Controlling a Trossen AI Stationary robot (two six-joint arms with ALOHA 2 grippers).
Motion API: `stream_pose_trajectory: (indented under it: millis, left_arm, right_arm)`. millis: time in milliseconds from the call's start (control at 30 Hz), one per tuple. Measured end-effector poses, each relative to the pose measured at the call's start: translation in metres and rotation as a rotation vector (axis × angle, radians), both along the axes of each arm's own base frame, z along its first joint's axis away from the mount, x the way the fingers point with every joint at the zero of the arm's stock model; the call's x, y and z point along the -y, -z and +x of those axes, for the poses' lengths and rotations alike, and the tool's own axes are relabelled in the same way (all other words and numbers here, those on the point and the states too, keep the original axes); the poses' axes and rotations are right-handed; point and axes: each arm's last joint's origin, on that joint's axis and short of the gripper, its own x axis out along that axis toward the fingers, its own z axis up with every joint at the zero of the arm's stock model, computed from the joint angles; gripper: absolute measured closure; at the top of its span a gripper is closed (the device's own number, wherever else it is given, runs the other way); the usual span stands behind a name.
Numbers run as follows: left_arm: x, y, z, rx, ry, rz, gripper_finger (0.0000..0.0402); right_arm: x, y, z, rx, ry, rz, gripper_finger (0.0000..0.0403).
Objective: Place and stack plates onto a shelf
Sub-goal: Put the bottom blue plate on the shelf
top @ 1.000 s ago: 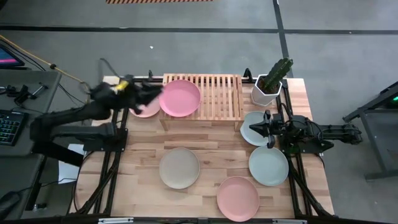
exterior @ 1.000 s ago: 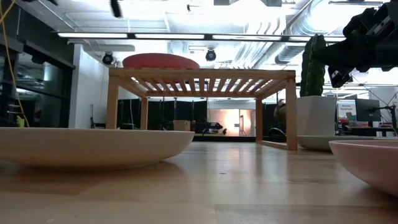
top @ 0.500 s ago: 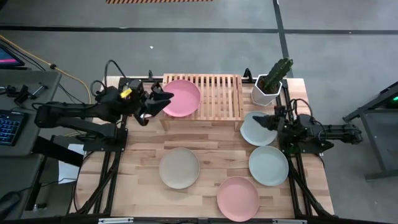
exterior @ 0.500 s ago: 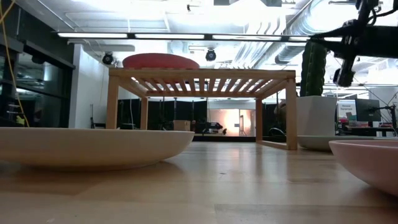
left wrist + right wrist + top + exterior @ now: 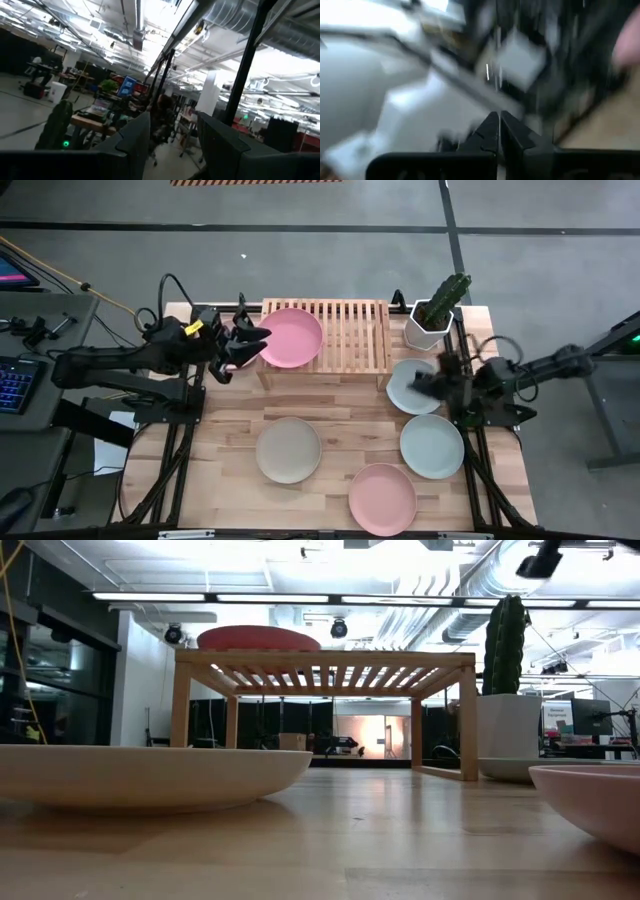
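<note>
The light-wood shelf stands at the table's far edge, and one pink plate lies flat on the left half of its slats, also seen in the low view as the pink plate. My left gripper is open just left of that plate's rim; the left wrist view looks out into the room past the left gripper. My right gripper is shut and hovers high over a mint plate lying on the table. A beige plate, a second mint plate and a pink plate lie nearer.
A white pot with a cactus stands at the shelf's right end, just beyond the right arm. The shelf's right half is bare slats. Something pink shows beside the shelf under the left gripper. Bare wood lies between the shelf and the near plates.
My right gripper has risen to well above the mint plate, tipping as it went. My left arm has risen a little and settled, with its gripper now beside the left rim of the pink plate on the shelf. No plate has moved.
</note>
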Motion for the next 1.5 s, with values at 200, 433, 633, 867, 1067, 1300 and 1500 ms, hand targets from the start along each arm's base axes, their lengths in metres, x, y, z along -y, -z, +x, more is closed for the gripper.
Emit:
stream_pose_trajectory:
  millis: [200,433,633,867,1067,1300,1500]
  left_arm:
    - [0.002,0.001,-0.011,-0.048,0.016,0.02,0.025]
    - [0.002,0.002,-0.023,-0.098,0.01,0.034,0.025]
    - [0.003,0.004,-0.032,-0.133,-0.001,0.062,0.025]
    - [0.003,0.005,-0.036,-0.156,-0.009,0.086,0.025]
    - [0.003,0.005,-0.036,-0.152,-0.015,0.091,0.025]
    - [0.003,0.005,-0.036,-0.153,-0.04,0.083,0.025]
    - [0.002,0.005,-0.036,-0.154,-0.066,0.076,0.025]
  right_arm:
    - [-0.046,-0.035,0.024,-0.682,-0.324,0.057,0.0402]
    - [-0.106,-0.037,0.031,-1.352,-0.313,0.082,0.0402]
    - [-0.159,-0.005,0.046,-1.582,-0.379,0.01,0.0402]
    - [-0.186,0.04,0.056,-1.781,-0.43,-0.121,0.0398]
    - [-0.189,0.058,0.052,-1.838,-0.422,-0.33,0.0327]
    - [-0.194,0.075,0.038,-1.857,-0.369,-0.614,0.0216]
    - [-0.212,0.092,0.022,-1.82,-0.354,-0.791,0.0187]
